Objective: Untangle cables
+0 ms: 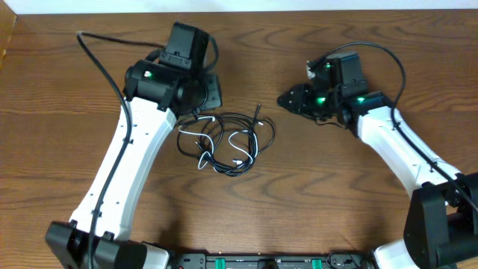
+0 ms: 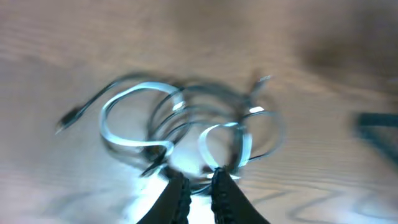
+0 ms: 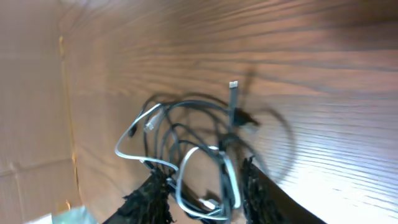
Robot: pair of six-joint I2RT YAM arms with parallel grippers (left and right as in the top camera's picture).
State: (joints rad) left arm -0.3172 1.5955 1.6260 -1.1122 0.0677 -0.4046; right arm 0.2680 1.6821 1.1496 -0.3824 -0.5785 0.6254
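The cables lie in one tangled heap (image 1: pixel 226 142) on the wooden table: black loops (image 1: pixel 261 128) wound through a white cable (image 1: pixel 237 143). My left gripper (image 1: pixel 200 109) hovers at the heap's upper left edge. In the blurred left wrist view its fingers (image 2: pixel 198 177) stand only a narrow gap apart, just short of the white loops (image 2: pixel 134 93), with bare table showing between them. My right gripper (image 1: pixel 285 99) is up and to the right, apart from the heap. Its jaws (image 3: pixel 202 169) are partly open, and the white cable (image 3: pixel 186 163) and a black plug end (image 3: pixel 234 92) lie beyond them.
Thick black cords run along both arms (image 1: pixel 97 63) (image 1: pixel 396 63). The table's far edge (image 1: pixel 239 7) is at the top of the overhead view. A light wall or board edge (image 3: pixel 62 93) shows at the left of the right wrist view.
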